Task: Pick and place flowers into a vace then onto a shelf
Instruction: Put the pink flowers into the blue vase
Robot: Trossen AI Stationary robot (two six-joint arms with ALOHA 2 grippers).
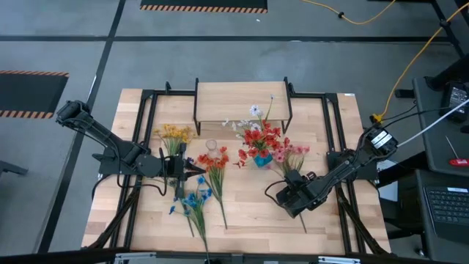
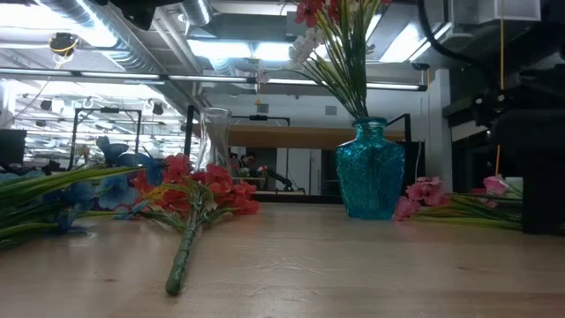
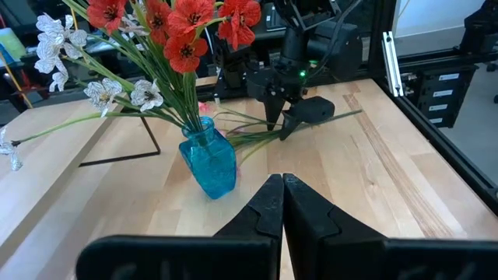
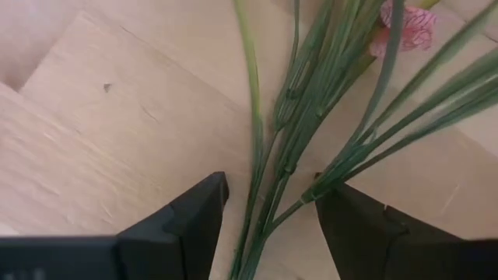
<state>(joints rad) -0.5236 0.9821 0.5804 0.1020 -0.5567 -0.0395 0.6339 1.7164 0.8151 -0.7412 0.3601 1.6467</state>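
A blue glass vase (image 1: 262,158) (image 3: 210,162) stands mid-table and holds red and white flowers (image 1: 258,136). A pink spray (image 1: 293,152) lies on the table to its right, stems toward the near edge. My right gripper (image 1: 293,192) (image 4: 268,214) points steeply down, open, one finger on each side of the pink spray's green stems (image 4: 284,155). My left gripper (image 1: 196,170) (image 3: 282,187) hovers shut, left of the vase, holding nothing. The shelf (image 1: 242,94) stands at the far edge with nothing on its plank.
Yellow flowers (image 1: 174,133), an orange-red spray (image 1: 214,161) and a blue spray (image 1: 194,199) lie on the table's left half around my left gripper. A clear glass vase (image 2: 212,141) stands near them. Black frame rails (image 1: 333,132) run along both sides.
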